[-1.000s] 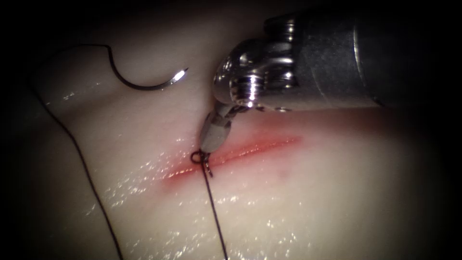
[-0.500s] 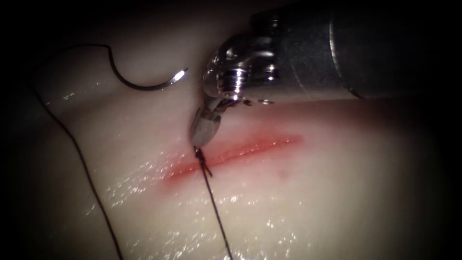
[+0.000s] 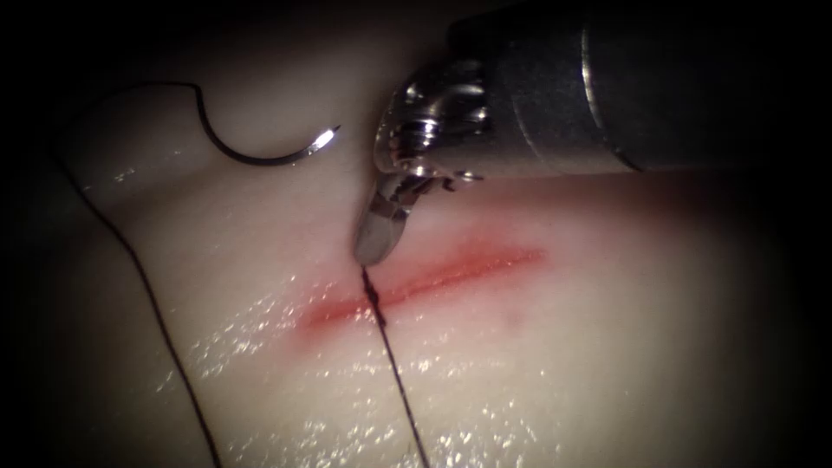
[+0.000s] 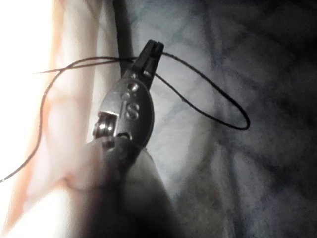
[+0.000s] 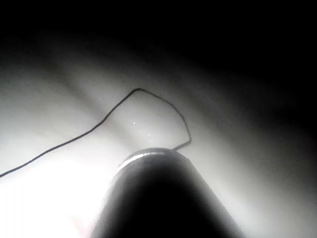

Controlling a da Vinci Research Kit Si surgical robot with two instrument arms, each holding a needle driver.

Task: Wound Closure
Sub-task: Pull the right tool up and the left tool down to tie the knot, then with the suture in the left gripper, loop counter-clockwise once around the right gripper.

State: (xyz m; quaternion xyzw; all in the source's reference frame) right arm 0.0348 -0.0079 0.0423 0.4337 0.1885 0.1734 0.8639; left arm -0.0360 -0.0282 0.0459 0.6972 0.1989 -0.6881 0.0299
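On the cut (image 3: 425,277), the right tool (image 3: 375,251) pinches the thread (image 3: 394,364) just above the knot (image 3: 373,290), and the small loop seen a moment ago has pulled down tight. Off the tissue (image 3: 607,364), the left tool (image 4: 151,52) pinches the thread too, while the needle (image 3: 260,147) lies loose up on the left, not poked in. This looks like tying the knot, so any more pulling should be slow and even.

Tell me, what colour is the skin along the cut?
Red, clearest in the endoscope view.
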